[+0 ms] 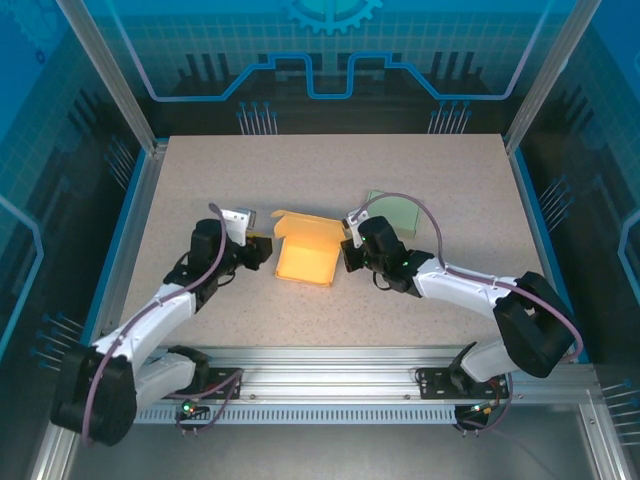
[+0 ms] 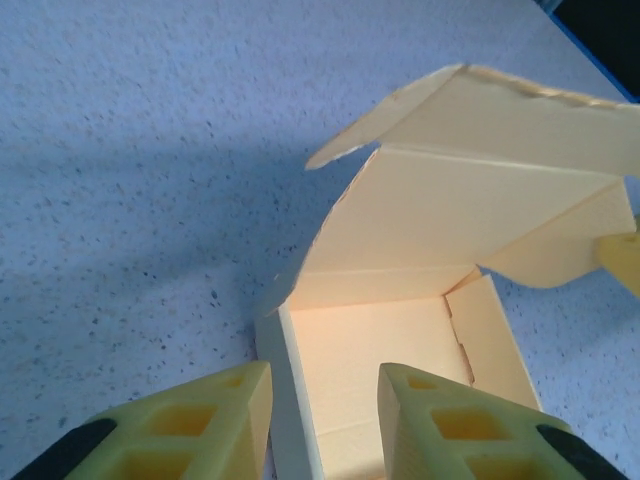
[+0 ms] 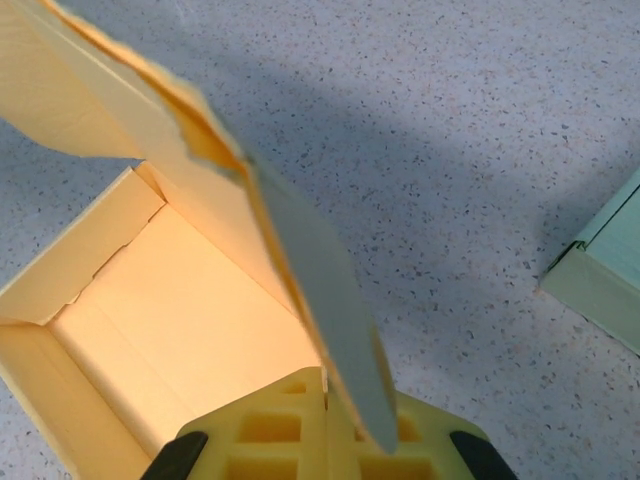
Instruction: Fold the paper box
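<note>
I see the yellow box [image 1: 305,258] open at the middle of the table [image 1: 300,165], its lid [image 1: 300,222] standing along the far edge. The left gripper [image 2: 325,378] has its fingers apart, in the air left of the box. The right gripper [image 3: 325,385] sits at the right wall, fingers together. Whether paper is pinched I cannot tell, as a side flap [image 3: 300,260] rises over it. Bare tabletop lies far and left; a green box [image 1: 392,212] lies behind the right gripper.

I work on a pale speckled table [image 1: 330,170], evenly lit, with soft shadows only. Around it stand silver metal posts [image 1: 108,75] and blue see-through panels [image 1: 200,50] — the far one carries a gear sign [image 1: 332,12]. A metal rail [image 1: 330,385] runs along the near edge.
</note>
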You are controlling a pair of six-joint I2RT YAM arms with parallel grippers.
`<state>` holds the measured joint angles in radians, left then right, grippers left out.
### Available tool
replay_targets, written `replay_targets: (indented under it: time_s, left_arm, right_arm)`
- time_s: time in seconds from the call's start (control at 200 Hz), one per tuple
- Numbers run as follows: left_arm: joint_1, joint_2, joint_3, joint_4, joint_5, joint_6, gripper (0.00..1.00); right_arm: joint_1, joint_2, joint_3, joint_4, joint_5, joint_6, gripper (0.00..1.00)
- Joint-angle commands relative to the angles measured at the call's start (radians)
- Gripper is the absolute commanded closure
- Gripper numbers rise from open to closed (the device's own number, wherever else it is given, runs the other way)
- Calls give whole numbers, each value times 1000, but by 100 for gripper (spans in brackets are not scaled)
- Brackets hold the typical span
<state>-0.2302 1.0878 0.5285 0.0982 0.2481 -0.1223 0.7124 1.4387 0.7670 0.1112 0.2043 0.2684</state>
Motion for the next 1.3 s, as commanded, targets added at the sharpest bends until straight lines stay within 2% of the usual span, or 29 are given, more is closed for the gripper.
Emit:
replay_targets:
  time_s: [0.0,0.18,0.44,0.52,0.78,0.87,0.99,1.121,1.191,1.296]
  left_arm:
    - [17,48,45,9,175,57,65]
    - [17,139,108,35,211,64,65]
    - [19,245,167,27,97,94,61]
    - [19,254,170,24,63,98,54]
    - [19,248,173,14,-17,118,51]
    - [19,259,188,4,-8,139,51]
    - [19,289,217,-11,59,152,58]
    - [17,305,235,-19,94,140,83]
    - [14,301,236,-26,91,126,93]
    - [-1,286,228,-3,60,84,95]
  right_arm:
    - [-6,6,29,-26,-11,-20,100]
    - [-11,6,26,-19,-21,-26,100]
    - [-20,12,26,-4,-43,-26,100]
    - [-22,12,26,-2,-45,-26,100]
    - [-30,22,30,8,-62,-29,100]
    - [-32,28,32,10,-66,-29,100]
    - [-33,38,42,10,-70,-29,100]
    - [-34,46,51,7,-67,-26,100]
    - [-34,48,54,8,-63,-25,100]
    - [-31,48,57,31,-50,-21,100]
